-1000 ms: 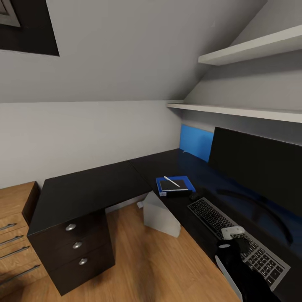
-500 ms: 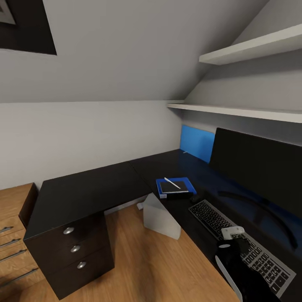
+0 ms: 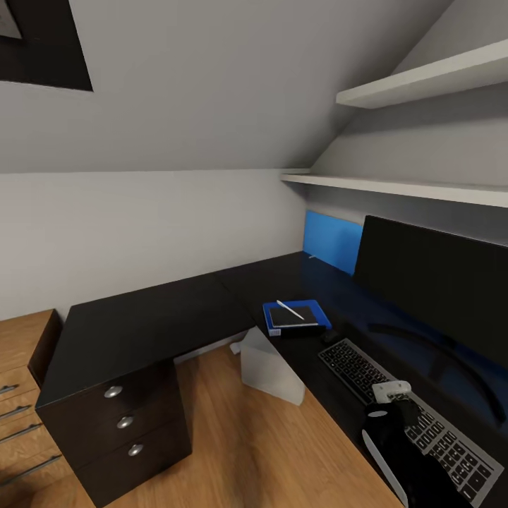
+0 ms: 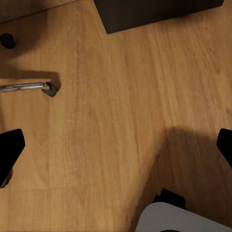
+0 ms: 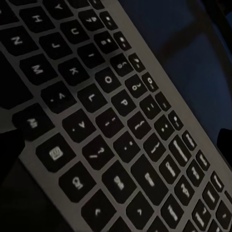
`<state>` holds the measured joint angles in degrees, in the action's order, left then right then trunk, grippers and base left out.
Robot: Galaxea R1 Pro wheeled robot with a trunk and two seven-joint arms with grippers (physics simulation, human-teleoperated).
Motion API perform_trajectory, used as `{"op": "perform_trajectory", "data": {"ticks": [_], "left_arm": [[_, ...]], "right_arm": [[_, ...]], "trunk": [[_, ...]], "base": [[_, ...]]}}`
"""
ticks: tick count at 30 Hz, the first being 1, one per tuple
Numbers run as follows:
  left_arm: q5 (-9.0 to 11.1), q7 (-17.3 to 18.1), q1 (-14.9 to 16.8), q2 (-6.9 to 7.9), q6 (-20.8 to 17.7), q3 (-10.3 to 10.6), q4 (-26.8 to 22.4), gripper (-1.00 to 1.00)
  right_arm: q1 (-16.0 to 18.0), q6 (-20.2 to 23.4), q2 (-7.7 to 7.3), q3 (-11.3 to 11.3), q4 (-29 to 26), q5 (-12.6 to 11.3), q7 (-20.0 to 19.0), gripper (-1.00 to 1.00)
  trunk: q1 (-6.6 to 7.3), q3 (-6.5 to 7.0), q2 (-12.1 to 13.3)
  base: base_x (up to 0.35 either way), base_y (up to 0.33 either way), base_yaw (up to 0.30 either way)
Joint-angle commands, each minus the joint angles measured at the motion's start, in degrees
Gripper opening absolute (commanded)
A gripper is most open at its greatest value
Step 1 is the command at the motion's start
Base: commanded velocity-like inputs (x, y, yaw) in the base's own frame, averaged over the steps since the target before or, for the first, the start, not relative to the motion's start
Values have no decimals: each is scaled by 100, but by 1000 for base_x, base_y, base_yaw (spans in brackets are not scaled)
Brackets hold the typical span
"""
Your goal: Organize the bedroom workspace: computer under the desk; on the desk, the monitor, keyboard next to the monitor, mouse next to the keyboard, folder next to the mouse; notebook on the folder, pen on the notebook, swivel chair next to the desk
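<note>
Your head camera has swung slightly since a second ago: the desk's point(image 3: 141, 328) drawer unit point(image 3: 127, 423) sits lower and further left in the head view, and less of the light wooden drawer chest point(image 3: 17, 395) shows, while nothing on the desk has moved relative to it. The three silver-knobbed drawers are all closed, so you cannot see what they hold. On the desk's right wing, the blue folder point(image 3: 271, 315) lies near the front edge with the dark notebook point(image 3: 296, 317) stacked on it and the pen point(image 3: 289, 309) lying diagonally across the notebook. Just beside that stack is the mouse point(image 3: 330, 336), and next to it the keyboard point(image 3: 395, 395) runs along the front edge, in front of the monitor point(image 3: 437, 282), which stands toward the back edge by the blue back panel point(image 3: 330, 241). The white-grey computer point(image 3: 271, 367) stands on the wooden floor point(image 3: 240, 437), tucked partly under the desk's front edge. Your right gripper point(image 3: 398, 408) hangs over the keyboard; in the right wrist view the keys point(image 5: 96, 121) sit close below, a dark fingertip point(image 5: 224, 140) shows at the edge, and the fingers are spread wide with nothing between them. Your left gripper point(image 4: 116, 150) points down at the floor, its fingers point(image 4: 9, 150) also wide apart and empty, with a chrome leg and caster of the swivel chair point(image 4: 29, 87) nearby.
</note>
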<state>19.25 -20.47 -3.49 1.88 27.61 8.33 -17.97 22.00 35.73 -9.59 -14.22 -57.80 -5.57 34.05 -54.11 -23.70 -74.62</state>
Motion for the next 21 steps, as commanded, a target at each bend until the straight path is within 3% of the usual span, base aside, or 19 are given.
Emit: {"op": "perform_trajectory", "data": {"ticks": [1, 8, 21], "left_arm": [[26, -45, -2, 5, 4, 49, -13, 100], [26, -45, -2, 5, 4, 47, -13, 100], [26, -45, -2, 5, 2, 46, -13, 100]], "right_arm": [[6, 21, -8, -28, -5, -58, 58, 100], [6, 21, -8, -28, -4, -58, 57, 100], [6, 21, -8, -28, -10, -58, 57, 100]], "trunk": [[0, -5, -4], [0, -5, -4], [0, -5, -4]], "base": [[50, 0, 0], [135, 0, 0], [11, 0, 0]]}}
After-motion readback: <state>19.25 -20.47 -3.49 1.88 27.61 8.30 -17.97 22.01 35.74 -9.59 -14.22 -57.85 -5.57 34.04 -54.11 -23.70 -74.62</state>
